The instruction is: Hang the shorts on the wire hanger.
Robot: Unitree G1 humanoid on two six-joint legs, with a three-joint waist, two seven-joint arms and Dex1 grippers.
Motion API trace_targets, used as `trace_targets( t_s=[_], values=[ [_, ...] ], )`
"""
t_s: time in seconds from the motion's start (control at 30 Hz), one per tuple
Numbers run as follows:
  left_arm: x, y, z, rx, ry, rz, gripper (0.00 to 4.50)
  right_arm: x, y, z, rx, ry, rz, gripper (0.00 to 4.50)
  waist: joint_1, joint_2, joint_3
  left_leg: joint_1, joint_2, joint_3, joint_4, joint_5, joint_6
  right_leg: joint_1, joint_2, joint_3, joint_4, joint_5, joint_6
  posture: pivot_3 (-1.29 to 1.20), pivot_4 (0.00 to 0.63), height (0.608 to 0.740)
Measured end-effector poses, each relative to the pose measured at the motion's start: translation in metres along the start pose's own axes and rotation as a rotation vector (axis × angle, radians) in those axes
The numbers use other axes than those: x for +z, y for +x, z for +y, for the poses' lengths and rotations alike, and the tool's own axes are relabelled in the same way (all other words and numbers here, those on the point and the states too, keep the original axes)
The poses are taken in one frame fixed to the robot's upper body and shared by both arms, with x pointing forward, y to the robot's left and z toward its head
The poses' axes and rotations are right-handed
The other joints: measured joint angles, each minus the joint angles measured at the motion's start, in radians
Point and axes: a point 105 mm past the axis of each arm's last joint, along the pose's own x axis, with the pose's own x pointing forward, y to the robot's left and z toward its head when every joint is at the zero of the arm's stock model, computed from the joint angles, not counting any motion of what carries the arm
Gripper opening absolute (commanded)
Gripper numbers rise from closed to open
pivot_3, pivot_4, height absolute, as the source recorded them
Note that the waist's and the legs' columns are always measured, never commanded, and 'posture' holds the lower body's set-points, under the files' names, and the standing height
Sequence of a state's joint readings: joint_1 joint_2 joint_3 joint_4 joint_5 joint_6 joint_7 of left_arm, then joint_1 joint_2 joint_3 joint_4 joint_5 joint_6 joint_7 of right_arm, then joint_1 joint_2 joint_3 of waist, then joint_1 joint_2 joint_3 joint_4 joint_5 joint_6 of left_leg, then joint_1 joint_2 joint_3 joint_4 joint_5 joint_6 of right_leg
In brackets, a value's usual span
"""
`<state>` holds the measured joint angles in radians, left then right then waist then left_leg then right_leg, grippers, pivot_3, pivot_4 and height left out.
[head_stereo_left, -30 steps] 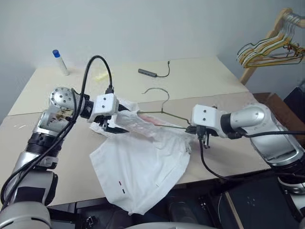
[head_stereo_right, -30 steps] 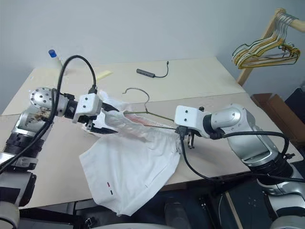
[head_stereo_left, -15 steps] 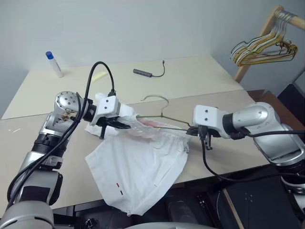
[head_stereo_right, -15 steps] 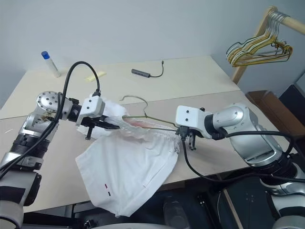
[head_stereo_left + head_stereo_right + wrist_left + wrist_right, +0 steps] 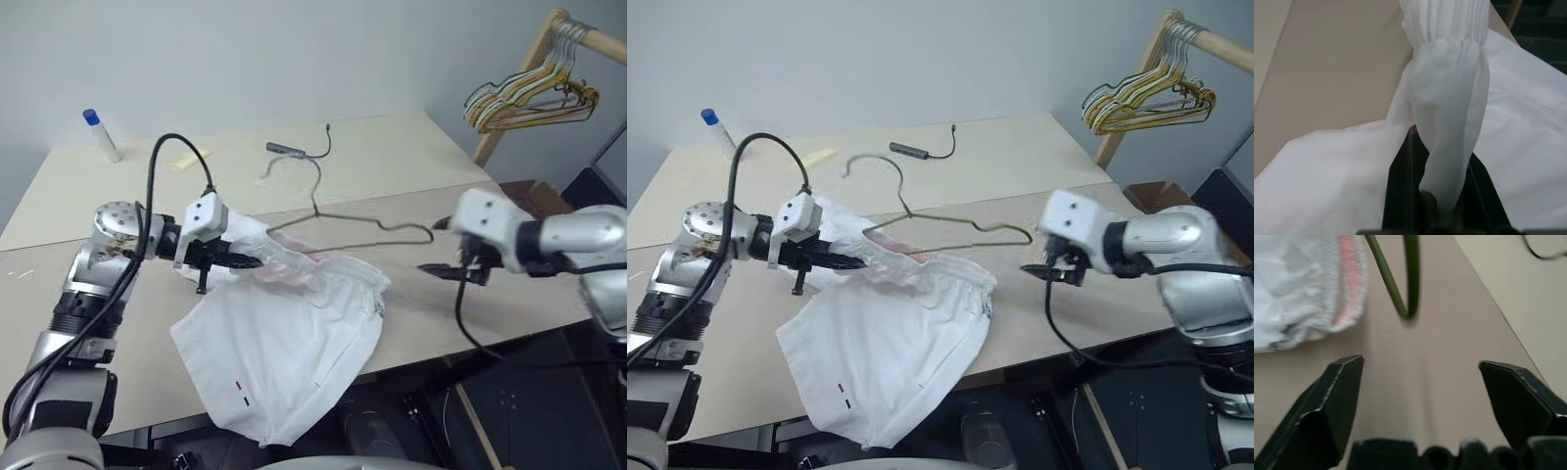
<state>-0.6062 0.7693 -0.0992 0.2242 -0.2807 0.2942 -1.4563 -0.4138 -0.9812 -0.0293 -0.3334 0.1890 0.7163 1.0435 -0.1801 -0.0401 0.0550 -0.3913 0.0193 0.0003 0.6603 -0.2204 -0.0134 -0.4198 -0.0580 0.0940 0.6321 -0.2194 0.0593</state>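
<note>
Shorts: white, spread on the near tan table, lower leg draped over the front edge; gathered waistband lifted at its left end. Wire hanger: one arm inside the waistband, other corner jutting free to the right, hook toward the rear table. L gripper: fingers clamped on the waistband (fabric bunched between them). R gripper: fingers spread wide, holding nothing, just off the hanger's free corner. Vs. 1 s ago: R gripper has let go of the hanger and pulled away rightward; L gripper has closed. Rear table: bottle w/ blue cap, cable w/ adapter. Right bkgd: wooden rack w/ bunched hangers; plain grey wall.
</note>
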Motion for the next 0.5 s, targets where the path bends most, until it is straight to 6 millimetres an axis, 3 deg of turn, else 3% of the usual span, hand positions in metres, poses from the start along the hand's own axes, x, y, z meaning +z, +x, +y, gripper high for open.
trace_targets(
  t_s=[0.13,0.33,0.5],
  values=[
    [-0.004,-0.003,-0.004,0.028,-0.051,-0.015,0.00,-0.019,0.000,0.014,0.001,0.259,-0.111,4.46,0.002,-0.001,0.000,0.001,0.000,0.000,0.000,0.000,0.000,0.002,0.000,0.000,0.000,0.000,0.000,-0.12,0.006,0.740],
    [-0.006,-0.003,-0.006,0.039,-0.067,-0.007,0.00,-0.028,0.035,0.059,0.111,0.648,-0.246,4.46,0.001,0.000,0.000,0.003,-0.001,0.000,0.000,0.001,0.001,0.002,0.001,0.001,0.002,0.001,0.000,-0.10,0.009,0.740],
    [-0.004,-0.005,-0.006,0.047,-0.067,-0.005,0.00,-0.023,0.065,0.089,0.179,0.737,-0.235,4.46,0.001,0.001,-0.001,0.002,0.000,0.000,0.000,0.001,0.001,0.001,0.001,0.002,0.002,0.001,0.000,-0.10,0.008,0.740]
  ],
)
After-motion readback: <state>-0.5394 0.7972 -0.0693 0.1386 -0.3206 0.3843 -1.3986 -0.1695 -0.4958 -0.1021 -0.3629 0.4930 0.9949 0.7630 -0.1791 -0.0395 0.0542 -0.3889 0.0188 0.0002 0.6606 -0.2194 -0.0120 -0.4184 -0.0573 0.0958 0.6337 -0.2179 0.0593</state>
